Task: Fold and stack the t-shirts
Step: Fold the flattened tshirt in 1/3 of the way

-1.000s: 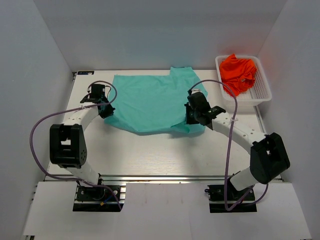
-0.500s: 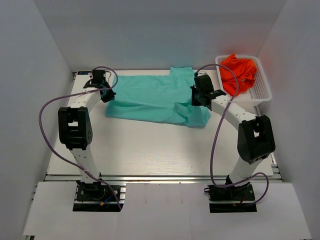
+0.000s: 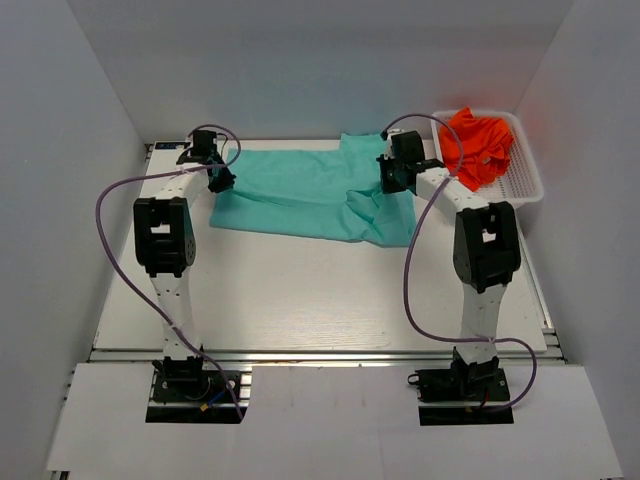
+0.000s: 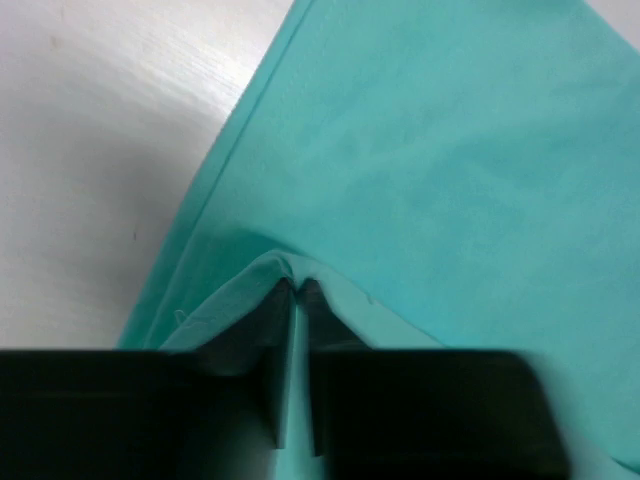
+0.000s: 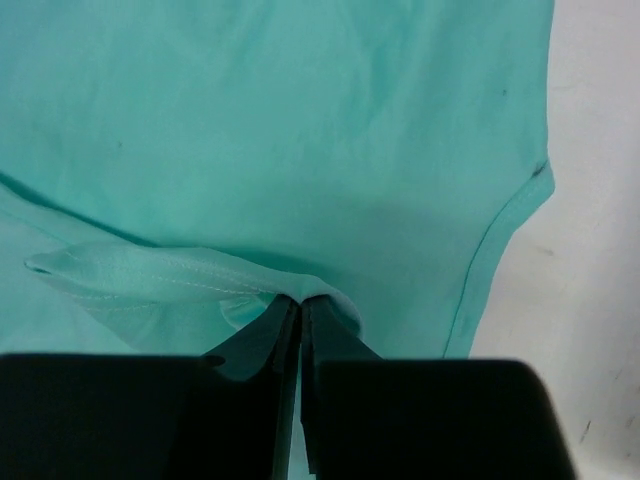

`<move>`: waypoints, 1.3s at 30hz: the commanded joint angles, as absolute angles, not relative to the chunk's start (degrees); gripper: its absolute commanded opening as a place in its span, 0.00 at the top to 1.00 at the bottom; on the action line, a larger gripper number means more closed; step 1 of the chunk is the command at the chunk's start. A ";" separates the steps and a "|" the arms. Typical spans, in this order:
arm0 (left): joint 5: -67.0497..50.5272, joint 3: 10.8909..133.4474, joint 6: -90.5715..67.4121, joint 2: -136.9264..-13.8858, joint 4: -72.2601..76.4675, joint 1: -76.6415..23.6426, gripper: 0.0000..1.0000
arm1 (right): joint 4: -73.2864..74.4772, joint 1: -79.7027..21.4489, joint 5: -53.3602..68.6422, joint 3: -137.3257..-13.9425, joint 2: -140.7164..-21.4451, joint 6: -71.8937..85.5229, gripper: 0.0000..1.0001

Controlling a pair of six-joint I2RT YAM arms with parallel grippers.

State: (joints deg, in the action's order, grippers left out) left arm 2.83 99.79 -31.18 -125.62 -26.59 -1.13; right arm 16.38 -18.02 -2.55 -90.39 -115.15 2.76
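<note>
The teal t-shirt point(image 3: 300, 190) lies folded in half lengthwise across the far part of the table. My left gripper point(image 3: 220, 178) is shut on its near-left edge, carried over to the far side; the pinched fabric shows in the left wrist view point(image 4: 295, 288). My right gripper point(image 3: 392, 180) is shut on the shirt's right edge near the sleeve; the pinched hem shows in the right wrist view point(image 5: 301, 300). The orange-red t-shirt point(image 3: 478, 145) lies crumpled in the white basket point(image 3: 527, 190) at the far right.
The white table point(image 3: 300, 290) stretches bare in front of the shirt. Both arms reach far forward, their cables point(image 3: 110, 240) looping over the table sides. The enclosure walls stand close on three sides.
Both grippers have carried the teal shirt's near edge away from me toward the far edge, folding the shirt over itself into a narrower band.
</note>
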 commanded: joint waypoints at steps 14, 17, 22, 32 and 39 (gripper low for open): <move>-2.81 95.81 -24.62 -116.38 -23.21 -0.87 0.00 | 19.78 -15.73 2.28 -88.53 -111.03 5.97 0.10; -8.68 90.89 -23.91 -115.84 -19.53 -1.41 0.00 | 16.61 -15.20 0.18 -79.82 -106.53 7.56 0.10; -10.99 88.94 -23.91 -118.21 -17.75 -1.41 0.00 | 15.73 -14.77 -5.18 -76.20 -107.57 6.77 0.14; -5.10 91.41 -24.43 -124.28 -22.85 -0.35 0.00 | 10.37 -12.40 -5.97 -78.31 -113.99 13.09 0.93; 0.00 90.36 -24.43 -124.28 -25.04 0.18 0.00 | 9.76 -10.20 -6.08 -74.63 -111.97 15.82 1.00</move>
